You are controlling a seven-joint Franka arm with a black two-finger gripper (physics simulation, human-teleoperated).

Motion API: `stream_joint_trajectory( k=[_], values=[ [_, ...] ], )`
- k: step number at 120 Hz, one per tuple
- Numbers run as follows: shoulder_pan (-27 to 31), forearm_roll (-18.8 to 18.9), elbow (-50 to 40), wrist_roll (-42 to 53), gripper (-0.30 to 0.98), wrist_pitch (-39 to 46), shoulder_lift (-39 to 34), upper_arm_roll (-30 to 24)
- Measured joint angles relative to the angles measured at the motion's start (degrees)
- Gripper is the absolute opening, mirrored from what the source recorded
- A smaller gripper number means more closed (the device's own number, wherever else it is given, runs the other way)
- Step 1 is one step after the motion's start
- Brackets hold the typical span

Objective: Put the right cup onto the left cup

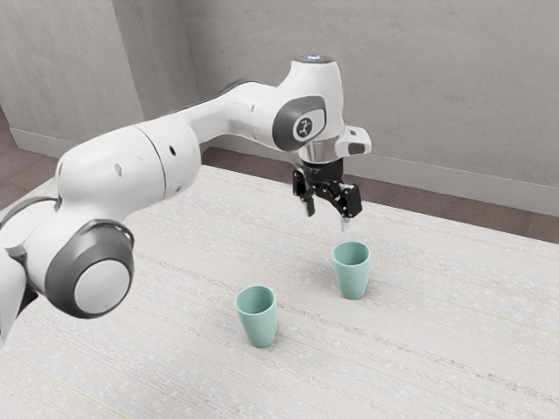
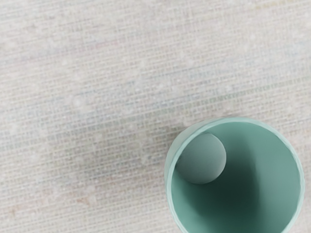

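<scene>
So the black two-finger gripper (image 1: pixel 327 220) has its jaws spread with nothing between them, and the smooth teal tapered cup (image 1: pixel 352 278) sits upright below them, apart from the matching teal cup (image 1: pixel 259 326).

From where I stand, there's a pale, off-white tabletop (image 1: pixel 428 358) with fine streaks running across it, grey, pinkish and a thin yellow one (image 1: pixel 87 398). Close up, in the wrist view, its surface looks almost woven. Behind it rise plain grey, faintly mottled walls (image 1: pixel 419 78) meeting at corners, with a lighter grey baseboard (image 1: pixel 472 183) along a dull reddish-brown floor (image 1: pixel 515 221).
</scene>
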Motion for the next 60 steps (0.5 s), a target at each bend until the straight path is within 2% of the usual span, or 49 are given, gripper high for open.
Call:
stream_joint_trajectory(
  k=[60],
  values=[
    [0.36,0.28,-0.38,-2.05,0.69,2.46,2.79,-0.48]
  ],
)
